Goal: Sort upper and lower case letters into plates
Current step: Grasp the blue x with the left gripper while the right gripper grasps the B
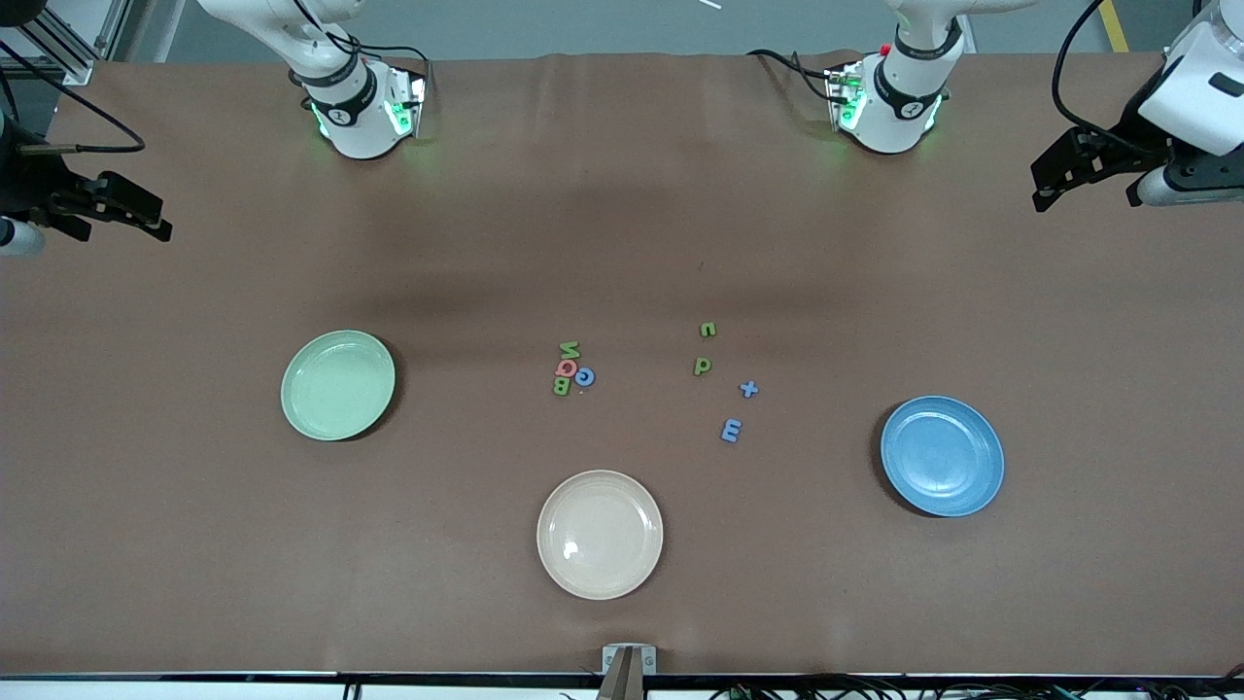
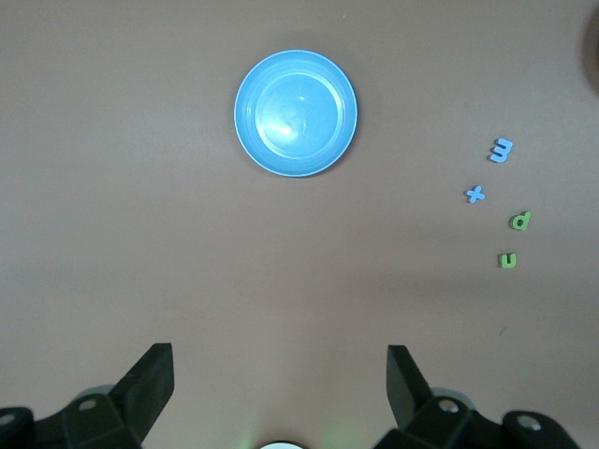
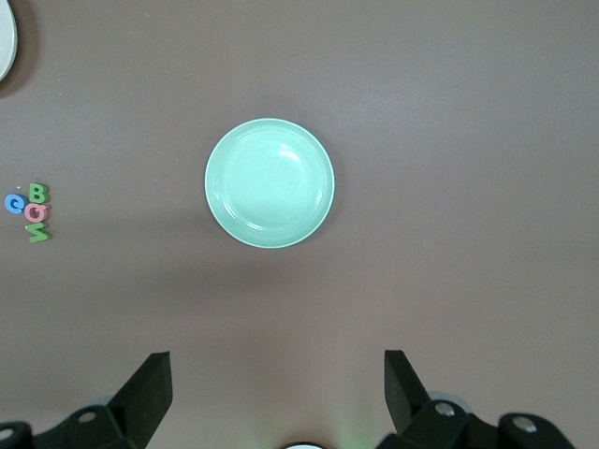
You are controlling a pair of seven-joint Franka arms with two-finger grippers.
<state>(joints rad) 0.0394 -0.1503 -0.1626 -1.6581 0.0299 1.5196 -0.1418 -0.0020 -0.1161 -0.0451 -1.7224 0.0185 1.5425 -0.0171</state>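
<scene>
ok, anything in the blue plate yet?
Nothing: the round blue plate is bare inside in both the front and left wrist views. All eight small flat letter pieces lie on the brown table. Nothing covers the plate.

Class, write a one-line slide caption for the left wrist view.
Open left gripper hangs over bare table, looking down on an empty blue plate with four small letters beside it.

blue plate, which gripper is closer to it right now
Left. The left gripper hangs open above the table's edge at the left arm's end, the same end as the blue plate. The right gripper hangs open at the right arm's end, much farther away.
</scene>
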